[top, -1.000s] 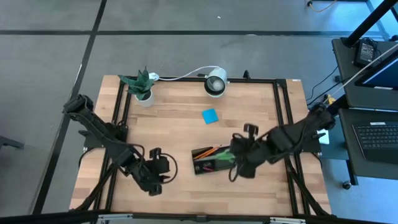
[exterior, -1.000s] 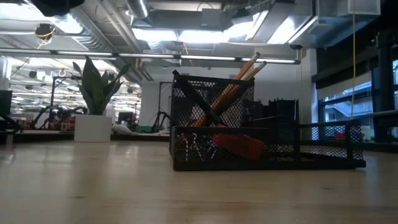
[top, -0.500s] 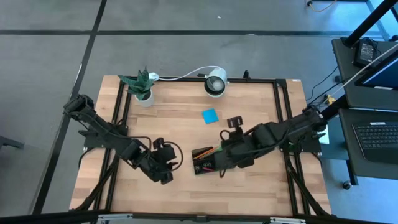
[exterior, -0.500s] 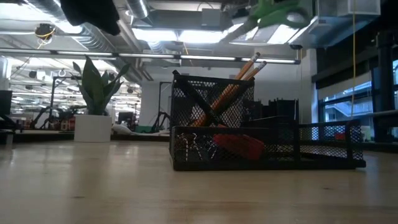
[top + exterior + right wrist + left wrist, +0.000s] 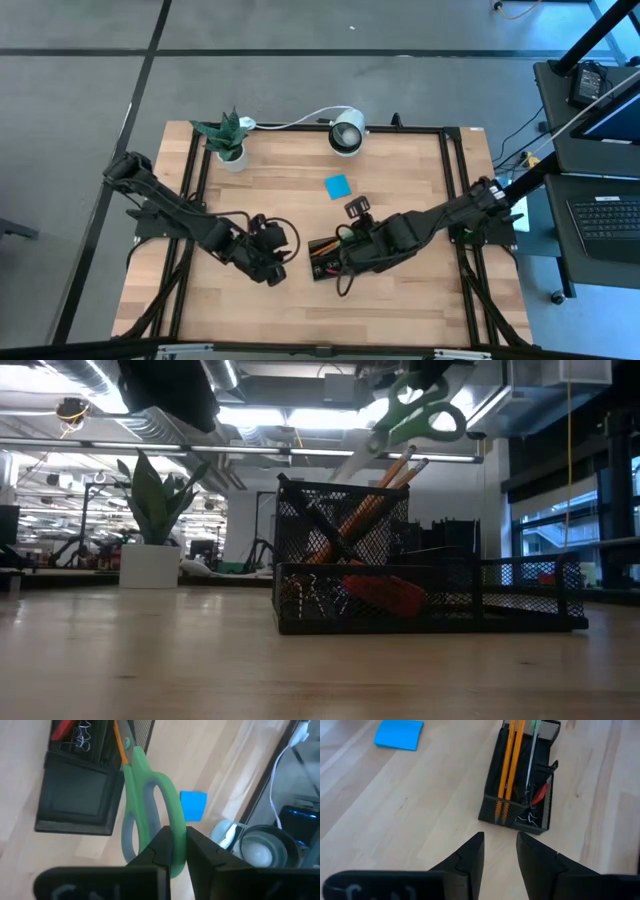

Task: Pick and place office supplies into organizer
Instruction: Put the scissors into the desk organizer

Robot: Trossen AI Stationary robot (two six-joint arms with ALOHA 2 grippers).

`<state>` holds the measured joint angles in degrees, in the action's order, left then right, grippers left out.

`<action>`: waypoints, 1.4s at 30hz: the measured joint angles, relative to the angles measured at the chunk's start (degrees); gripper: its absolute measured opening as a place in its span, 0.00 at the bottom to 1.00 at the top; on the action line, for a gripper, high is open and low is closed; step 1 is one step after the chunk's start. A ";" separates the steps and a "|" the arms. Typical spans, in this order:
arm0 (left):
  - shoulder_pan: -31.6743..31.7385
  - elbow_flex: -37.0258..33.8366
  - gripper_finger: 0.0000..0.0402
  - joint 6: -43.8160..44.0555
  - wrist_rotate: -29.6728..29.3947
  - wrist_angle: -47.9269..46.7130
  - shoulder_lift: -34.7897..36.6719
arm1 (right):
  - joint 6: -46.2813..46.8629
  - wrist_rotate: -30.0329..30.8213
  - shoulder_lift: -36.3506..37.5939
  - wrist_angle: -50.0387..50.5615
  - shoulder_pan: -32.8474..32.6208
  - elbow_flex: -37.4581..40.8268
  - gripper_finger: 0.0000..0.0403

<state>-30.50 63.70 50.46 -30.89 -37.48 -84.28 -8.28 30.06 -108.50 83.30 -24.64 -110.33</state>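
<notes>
The black mesh organizer stands near the table's middle, with orange pencils, a red piece and small clips inside. My right gripper hovers over it, shut on the green-handled scissors, which hang above its tall compartment. My left gripper stands open just left of the organizer, nothing between its fingers. A blue sticky-note pad lies flat on the wood farther back. My right gripper pinches one green handle loop of the scissors between its two fingers, on the loop's outer rim. The fingers slant down from above. The scissors are lifted clear and tilted, with their blade end toward the organizer's pencils.
A potted green plant and a white round lamp with its cable stand at the table's far edge. Bare wood lies along the near edge and the right side of the table.
My right gripper has gone toward the table's left and down, rolling its wrist, and has brought the scissors over the organizer; they now show at the top of the low view. My left gripper has swung toward the table's right, closer to the organizer.
</notes>
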 joint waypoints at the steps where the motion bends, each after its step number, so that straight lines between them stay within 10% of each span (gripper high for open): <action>1: 0.01 0.00 0.27 0.00 0.00 -0.04 -0.20 | -0.15 0.42 -0.41 -0.04 0.00 0.00 0.10; 42: 0.39 0.02 0.27 0.87 0.57 0.40 -6.66 | -1.21 1.39 -5.95 -4.73 0.15 0.00 0.16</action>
<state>-30.11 63.72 51.33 -30.32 -37.08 -90.94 -9.50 31.44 -114.45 78.57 -24.49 -110.32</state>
